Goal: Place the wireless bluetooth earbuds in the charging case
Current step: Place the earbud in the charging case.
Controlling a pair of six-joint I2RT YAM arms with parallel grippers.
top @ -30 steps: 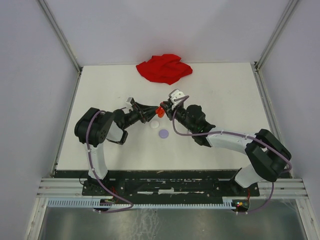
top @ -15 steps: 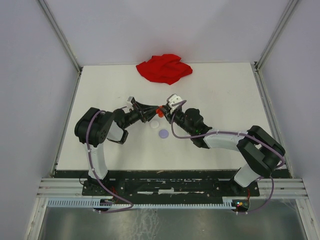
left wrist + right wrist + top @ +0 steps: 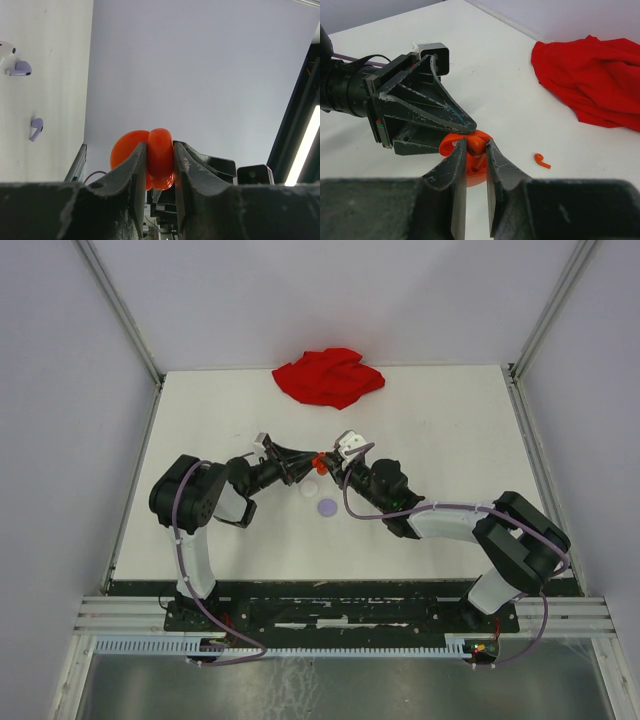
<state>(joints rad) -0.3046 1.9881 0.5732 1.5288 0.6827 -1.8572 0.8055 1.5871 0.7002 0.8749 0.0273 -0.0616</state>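
Observation:
My left gripper (image 3: 160, 146) is shut on the red charging case (image 3: 161, 159), gripping it edge-on above the table. In the right wrist view the case (image 3: 472, 172) is open with its lid up, and the left gripper's fingers (image 3: 432, 107) reach in from the left. My right gripper (image 3: 475, 143) is shut on a red earbud (image 3: 477, 146), head up and stem pointing down into the case. A second red earbud (image 3: 542, 160) lies on the table to the right. Two lavender earbuds (image 3: 36, 128) and a white one (image 3: 6, 47) lie on the table in the left wrist view. Both grippers meet at mid-table (image 3: 320, 461).
A crumpled red cloth (image 3: 328, 376) lies at the back of the table. A white disc (image 3: 311, 489) and a lavender disc (image 3: 327, 507) rest on the table just in front of the grippers. Metal frame posts (image 3: 135, 335) stand at the back corners.
My right gripper has moved slightly down with the earbud, closing in on the case. The left gripper has not moved and still holds the case.

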